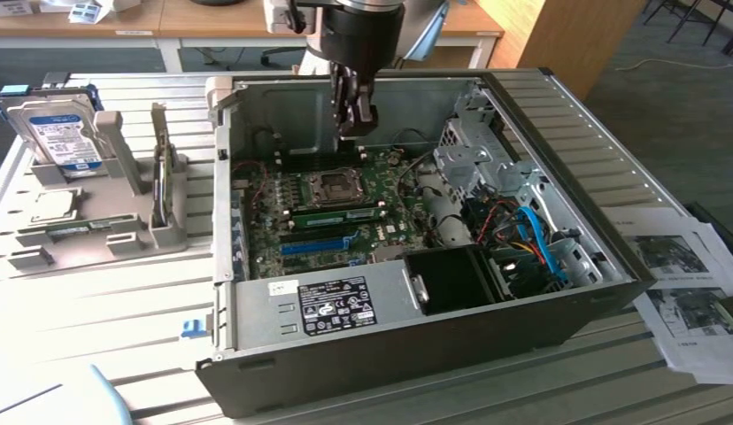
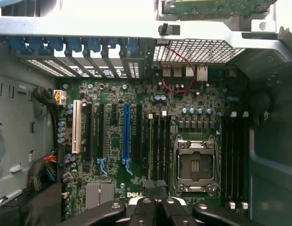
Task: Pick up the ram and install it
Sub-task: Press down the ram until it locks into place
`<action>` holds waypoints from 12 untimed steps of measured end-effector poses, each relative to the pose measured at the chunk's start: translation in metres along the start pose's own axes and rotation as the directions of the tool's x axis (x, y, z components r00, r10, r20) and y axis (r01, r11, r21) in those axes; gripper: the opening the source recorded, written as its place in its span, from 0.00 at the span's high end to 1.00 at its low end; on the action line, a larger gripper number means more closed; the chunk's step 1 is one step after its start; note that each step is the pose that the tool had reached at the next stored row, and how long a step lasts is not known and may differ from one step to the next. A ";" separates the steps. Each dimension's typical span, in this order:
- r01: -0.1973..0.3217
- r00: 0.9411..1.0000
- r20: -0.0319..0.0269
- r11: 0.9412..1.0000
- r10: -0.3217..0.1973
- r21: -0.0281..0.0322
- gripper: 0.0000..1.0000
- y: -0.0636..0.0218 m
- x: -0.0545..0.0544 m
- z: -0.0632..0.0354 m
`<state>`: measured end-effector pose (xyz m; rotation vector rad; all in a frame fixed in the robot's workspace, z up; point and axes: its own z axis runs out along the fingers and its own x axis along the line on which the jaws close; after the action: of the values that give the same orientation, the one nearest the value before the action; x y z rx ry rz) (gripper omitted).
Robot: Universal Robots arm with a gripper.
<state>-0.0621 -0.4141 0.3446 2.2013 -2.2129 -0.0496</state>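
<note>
Ram (image 1: 339,215): green stick standing on edge in a memory slot on the motherboard (image 1: 331,221), just below the CPU socket (image 1: 334,184) in the exterior view.
Long axis: runs across the board, from the exterior view's left to its right, parallel to the blue slot (image 1: 314,245).
Gripper (image 1: 353,127): fingers closed together, holding nothing, poised above the board inside the open case (image 1: 508,301).
Writing: "DELL" printed on the board near the fingertips (image 2: 150,203) in the wrist view.
Case label (image 1: 334,298): print too small to read.
Rack (image 1: 95,221): holds a hard drive (image 1: 59,133) with a blue-white label, unreadable.
</note>
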 end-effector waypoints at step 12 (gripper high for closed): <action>0.000 1.000 0.000 1.000 0.000 0.000 0.91 -0.0067 0.000 -0.0003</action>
<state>-0.0554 -0.4141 0.3446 2.2013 -2.2128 -0.0496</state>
